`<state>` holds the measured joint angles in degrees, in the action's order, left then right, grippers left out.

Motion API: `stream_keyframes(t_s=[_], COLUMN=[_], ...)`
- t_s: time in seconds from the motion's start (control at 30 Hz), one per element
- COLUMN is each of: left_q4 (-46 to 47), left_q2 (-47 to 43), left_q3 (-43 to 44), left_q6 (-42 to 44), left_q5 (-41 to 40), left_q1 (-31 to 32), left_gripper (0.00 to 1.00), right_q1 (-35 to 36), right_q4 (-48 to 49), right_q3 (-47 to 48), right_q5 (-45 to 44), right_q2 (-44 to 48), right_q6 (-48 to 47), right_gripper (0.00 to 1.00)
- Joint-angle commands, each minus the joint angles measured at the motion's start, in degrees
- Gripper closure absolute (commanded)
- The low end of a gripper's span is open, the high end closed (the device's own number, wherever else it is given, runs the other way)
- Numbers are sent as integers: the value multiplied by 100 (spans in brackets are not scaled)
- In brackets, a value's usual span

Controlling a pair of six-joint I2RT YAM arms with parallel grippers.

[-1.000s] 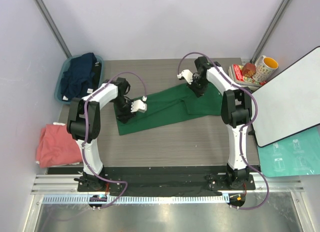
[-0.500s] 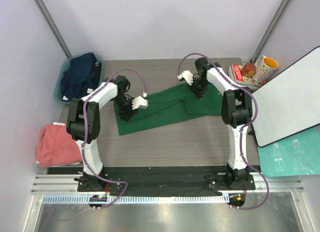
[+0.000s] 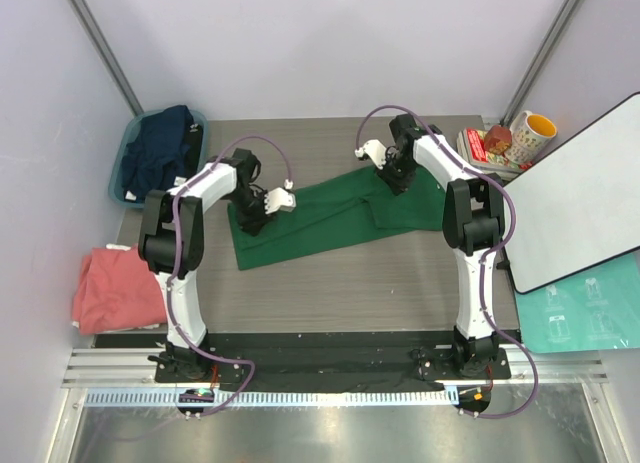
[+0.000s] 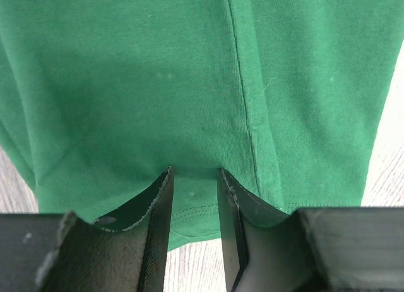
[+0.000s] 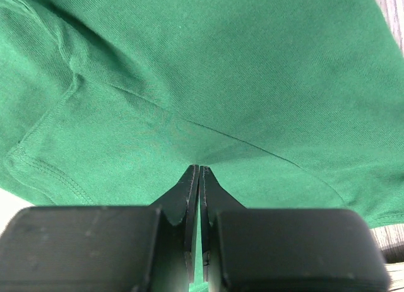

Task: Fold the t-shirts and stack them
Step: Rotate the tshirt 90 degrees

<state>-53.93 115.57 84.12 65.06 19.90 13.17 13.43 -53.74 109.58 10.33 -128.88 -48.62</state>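
A dark green t-shirt (image 3: 330, 213) lies stretched slantwise across the table, its left end nearer me. My left gripper (image 3: 250, 216) is at that left end. In the left wrist view its jaws (image 4: 194, 172) stand a little apart, straddling the stitched hem of the green cloth (image 4: 158, 84). My right gripper (image 3: 397, 177) is at the shirt's far right part. Its jaws (image 5: 199, 168) are shut, their tips at a smooth part of the green t-shirt (image 5: 221, 71). A navy t-shirt (image 3: 160, 148) is heaped in the tub. A salmon-pink t-shirt (image 3: 115, 288) lies crumpled at the near left.
The teal tub (image 3: 114, 188) stands at the far left corner. Books (image 3: 487, 146) and a yellow-rimmed mug (image 3: 532, 135) sit at the far right. A whiteboard (image 3: 580, 203) overhangs the table's right edge, with a teal sheet (image 3: 590, 318) beside it.
My left gripper has shifted slightly toward the far side at the shirt's left end, and its jaws have narrowed. The right arm has not moved.
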Motion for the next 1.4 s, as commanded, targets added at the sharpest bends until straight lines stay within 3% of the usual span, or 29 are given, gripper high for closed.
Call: stream_keyframes(t_s=[0.0, 0.33, 0.63, 0.97, 1.2, 1.37], left_q4=[-459, -997, -812, -856, -891, -944], left_q2=[-52, -368, -193, -26, 9, 10], left_q3=[-176, -519, -256, 122, 228, 237], left_q6=[209, 508, 359, 271, 315, 350], left_q5=[119, 14, -92, -153, -259, -346], left_q1=[107, 133, 133, 151, 142, 142], left_gripper=[66, 67, 64, 64, 64, 64], right_q1=[10, 2, 177, 661, 828, 880], right_q4=[109, 847, 856, 759, 978, 1874], right_q3=[2, 333, 1074, 1584, 1628, 1435], right_q5=[-57, 13, 1348, 2078, 1711, 1104], right_q2=[267, 285, -13, -735, -1104, -1271], right_q6=[55, 651, 1012, 1250, 1354, 1724], right_gripper=[92, 95, 93, 93, 93, 97])
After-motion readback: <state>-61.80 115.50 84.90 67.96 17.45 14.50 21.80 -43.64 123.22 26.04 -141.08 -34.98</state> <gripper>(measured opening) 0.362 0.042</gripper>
